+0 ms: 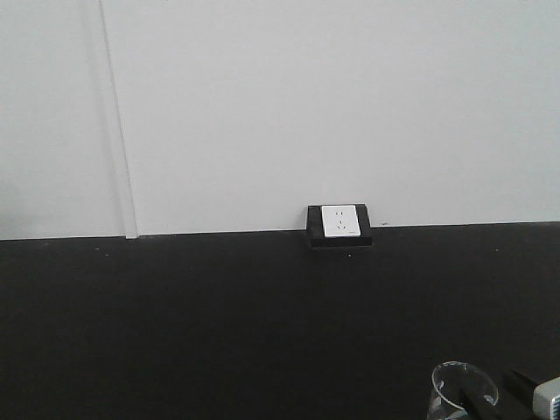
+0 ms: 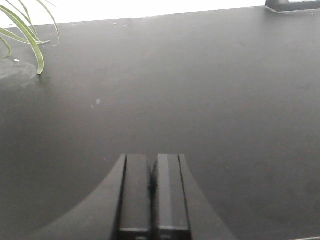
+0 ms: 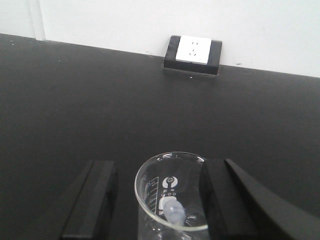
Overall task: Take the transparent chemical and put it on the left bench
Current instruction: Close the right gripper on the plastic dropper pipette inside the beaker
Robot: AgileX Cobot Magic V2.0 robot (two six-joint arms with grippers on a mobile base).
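Note:
The transparent chemical, a small clear beaker (image 3: pixel 170 184) with printed markings and a little colourless liquid, stands between the fingers of my right gripper (image 3: pixel 159 165). The right finger touches its wall. The left finger (image 3: pixel 97 190) stands a gap away, so the gripper is open around it. The beaker also shows at the bottom right of the front view (image 1: pixel 462 389), next to the right gripper (image 1: pixel 500 399). My left gripper (image 2: pixel 152 157) is shut and empty above a bare black countertop. The left bench with white bins is out of view.
The beaker is on a black counter (image 1: pixel 175 324) with a white power socket (image 1: pixel 339 220) at its back against a white wall; the socket also shows in the right wrist view (image 3: pixel 193 49). Green plant leaves (image 2: pixel 25 30) hang at the far left.

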